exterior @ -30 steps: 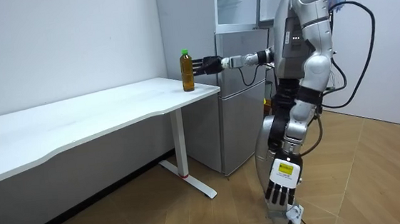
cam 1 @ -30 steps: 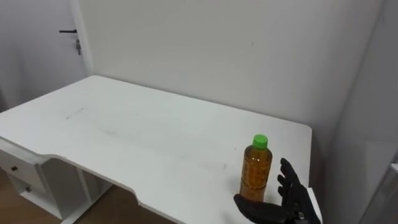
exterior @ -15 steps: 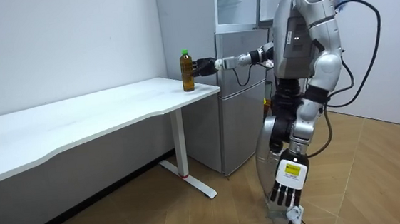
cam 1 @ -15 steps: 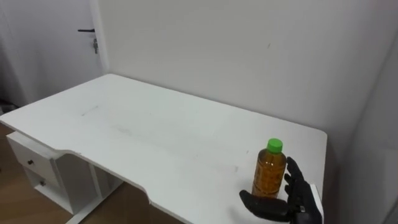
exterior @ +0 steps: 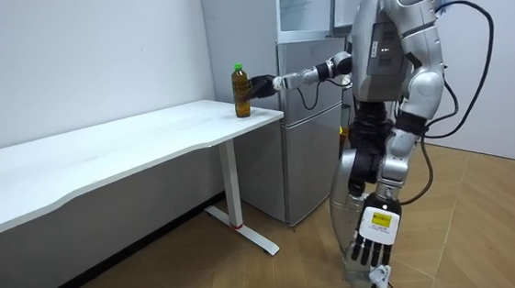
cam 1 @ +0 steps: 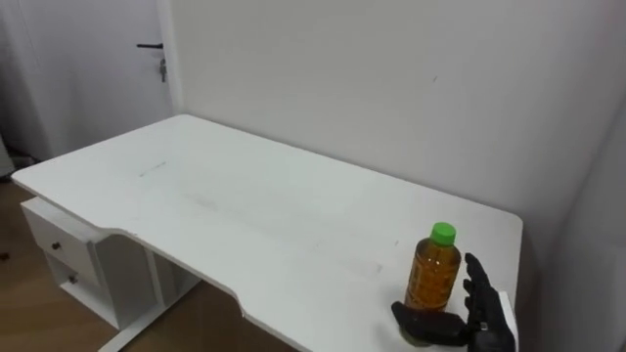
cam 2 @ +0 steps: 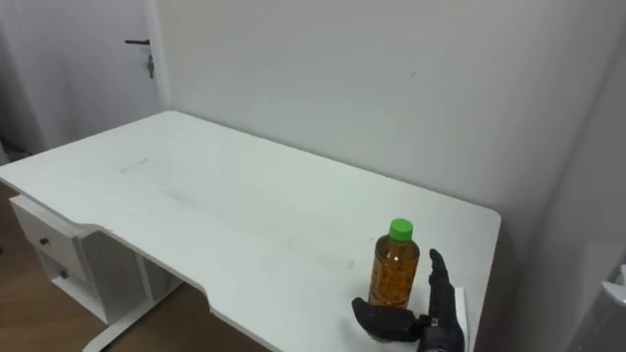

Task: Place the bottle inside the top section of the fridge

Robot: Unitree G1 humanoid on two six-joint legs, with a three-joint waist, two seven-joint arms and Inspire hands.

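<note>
Locate the bottle (cam 1: 433, 281) on the white table (cam 1: 245, 210). It stands upright near the table's right end, close to the front edge. In the room view this is the table end nearest the grey fridge (exterior: 313, 112).

Identify the bottle as follows:
- Clear plastic body with faint ribbing.
- Amber-brown liquid filling it almost to the neck.
- Bright green screw cap, fitted.
- No label can be made out from this angle.

Check the right hand (cam 1: 481, 318). The right arm is stretched out level towards the table, and the hand brackets the bottle's lower half. The thumb (cam 1: 423, 321) lies across the near side of the base. The fingers (cam 1: 476, 284) stand nearly straight just to the right of the body, with a narrow gap showing between them and the plastic. Treat this hand as released, not clamped. You cannot tell whether the thumb touches the base.

Check the left hand (exterior: 374, 241). It hangs beside the robot's leg with its fingers straight and relaxed, carrying nothing.

Note the robot's position: it stands upright on the wooden floor (exterior: 485, 227), beyond the table end, in front of the fridge.

Beneath the table's left end you see a white drawer unit (cam 1: 61, 252).
</note>
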